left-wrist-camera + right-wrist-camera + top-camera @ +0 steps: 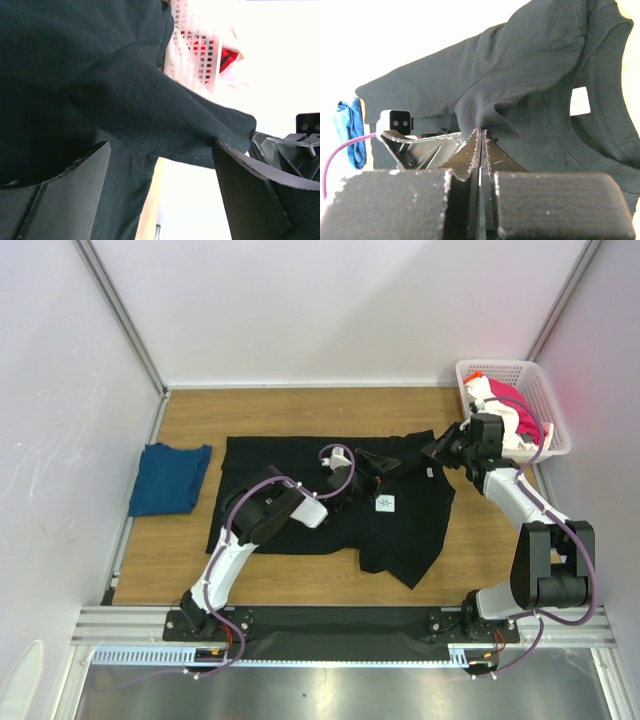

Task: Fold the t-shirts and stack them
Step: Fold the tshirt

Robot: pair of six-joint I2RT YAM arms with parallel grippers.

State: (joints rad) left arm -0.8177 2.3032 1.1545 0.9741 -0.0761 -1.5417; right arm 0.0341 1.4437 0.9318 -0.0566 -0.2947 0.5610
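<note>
- The black shirt [300, 500] lies spread on the table [190, 560], mostly flat. Its right shoulder edge is lifted off the wood.
- The right claw [481, 137] is closed and pinches a small fold of that lifted cloth at its very tips.
- The left claw [161, 150] is wide open. The raised sleeve hangs between its two jaws, but neither jaw grips it.
- The step in hand looks like a second grasp, so both claws can carry this side over for the fold.
- To do it well, the left claw should close on the stitched hem, just beside the right claw's pinch, and take a deep bite rather than a tip-only one.
- The right claw should not let go until the left one has the cloth, or the sleeve will likely drop and bunch.
- Both claws should then move together at an even height, so the fold line runs straight.
- The blue shirt [170, 478] sits folded at the left. The white and pink-red shirts [515, 415] wait in the basket [545, 390].
</note>
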